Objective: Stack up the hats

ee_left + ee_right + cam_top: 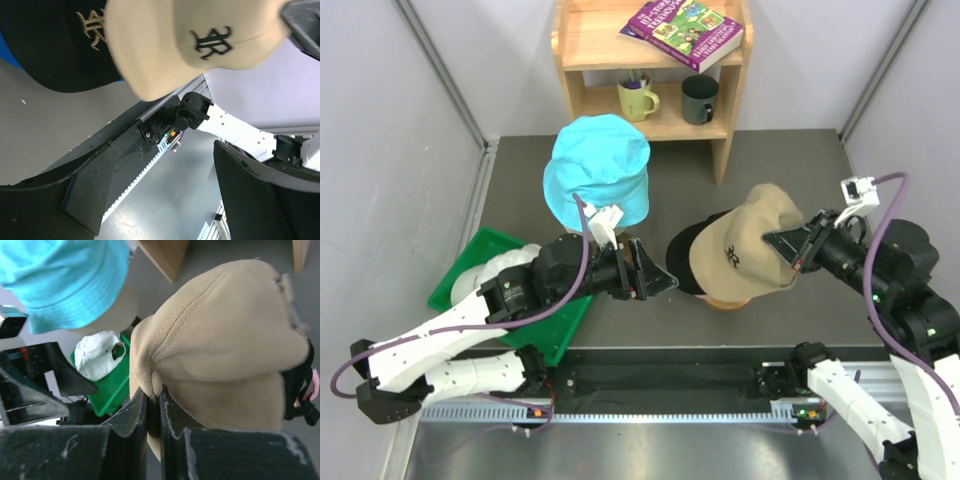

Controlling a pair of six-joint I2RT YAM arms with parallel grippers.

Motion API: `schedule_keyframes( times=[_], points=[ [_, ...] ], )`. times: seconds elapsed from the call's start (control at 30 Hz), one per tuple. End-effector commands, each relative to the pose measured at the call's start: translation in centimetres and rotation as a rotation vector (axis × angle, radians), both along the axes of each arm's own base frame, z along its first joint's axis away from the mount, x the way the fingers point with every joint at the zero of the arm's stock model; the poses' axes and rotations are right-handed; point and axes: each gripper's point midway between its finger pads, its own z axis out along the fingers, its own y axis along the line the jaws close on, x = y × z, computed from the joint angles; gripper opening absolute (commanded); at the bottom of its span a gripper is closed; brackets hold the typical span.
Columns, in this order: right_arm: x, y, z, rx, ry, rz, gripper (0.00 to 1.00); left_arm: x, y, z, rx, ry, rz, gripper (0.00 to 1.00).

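Tan cap [745, 245] with a black stitched logo is on top of the pile at right, its crown bunched into a fold. Black cap [682, 258] is right under it, bill poking out left. Cyan bucket hat [598, 170] sits upright farther back on the left. White cap [100, 360] lies crumpled in the green tray [485, 245], near left.

Robotics lab work cell, viewed from above.

Two white-and-black robot arms, left [430, 355] and right [910, 300], are bolted to a metal rail [660, 412] at 6 o'clock on a dark grey table [790, 170]. Plain pale panel walls [390, 150] with metal frame strips close it in at 9 and 3 o'clock. At 12 o'clock, a small wooden shelf [590, 45] holds a green mug [637, 98], a dark mug [700, 98] and a book [685, 30].
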Motion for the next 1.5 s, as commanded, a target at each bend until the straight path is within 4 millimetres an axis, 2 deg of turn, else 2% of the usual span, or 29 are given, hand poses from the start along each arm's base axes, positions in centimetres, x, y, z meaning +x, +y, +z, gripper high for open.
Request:
schedule_keyframes(
  times=[0.0,0.13,0.23,0.33,0.53,0.7,0.87,0.93,0.97,1.1,1.13,1.2,1.3,1.4,1.47],
  points=[
    [1.6,-0.1,0.3,0.038,-0.011,-0.049,0.00,-0.5,0.0,1.5,-0.007,-0.054,-0.053,0.83],
    [2.1,-0.2,1.1,0.050,-0.028,-0.067,0.00,-0.7,-0.2,0.5,0.016,-0.047,-0.068,0.84],
    [2.6,0.1,0.9,0.053,-0.015,-0.067,0.00,-0.5,-0.2,-0.1,0.044,-0.051,-0.070,0.84],
    [3.1,0.2,0.0,0.049,0.026,-0.075,0.00,-0.2,-0.5,-0.8,0.081,-0.055,-0.077,0.85],
    [3.1,-0.1,-3.6,0.014,0.122,-0.099,0.00,0.2,-1.9,-3.1,0.139,-0.044,-0.107,0.84],
    [3.0,-0.1,-4.6,0.014,0.146,-0.106,0.00,1.4,-3.0,-5.0,0.164,-0.055,-0.087,0.83],
    [2.8,-0.3,-5.0,0.005,0.158,-0.113,0.00,2.9,-3.2,-6.8,0.174,-0.076,-0.017,0.81],
    [2.8,-0.2,-5.0,0.014,0.162,-0.116,0.00,3.3,-3.7,-6.5,0.140,-0.093,-0.004,0.80],
    [2.8,-0.2,-4.9,0.020,0.159,-0.116,0.00,3.6,-3.6,-7.3,0.147,-0.084,0.016,0.79],
    [2.7,-0.2,-4.9,0.025,0.170,-0.118,0.00,4.3,-4.0,-7.8,0.111,-0.091,0.050,0.76],
    [2.7,-0.2,-4.9,0.023,0.170,-0.120,0.00,4.5,-4.4,-7.1,0.071,-0.102,0.060,0.76],
    [2.7,-0.2,-5.1,0.019,0.179,-0.118,0.00,4.7,-4.6,-7.6,0.063,-0.100,0.065,0.75],
    [2.7,-0.2,-5.3,0.009,0.190,-0.118,0.00,4.7,-5.3,-7.3,0.025,-0.104,0.052,0.74],
    [2.8,-0.2,-5.4,0.002,0.195,-0.121,0.00,4.9,-6.0,-6.7,-0.034,-0.116,0.053,0.68],
    [2.8,-0.3,-5.4,-0.001,0.195,-0.127,0.00,5.0,-6.0,-6.7,-0.047,-0.124,0.062,0.60]
  ],
)
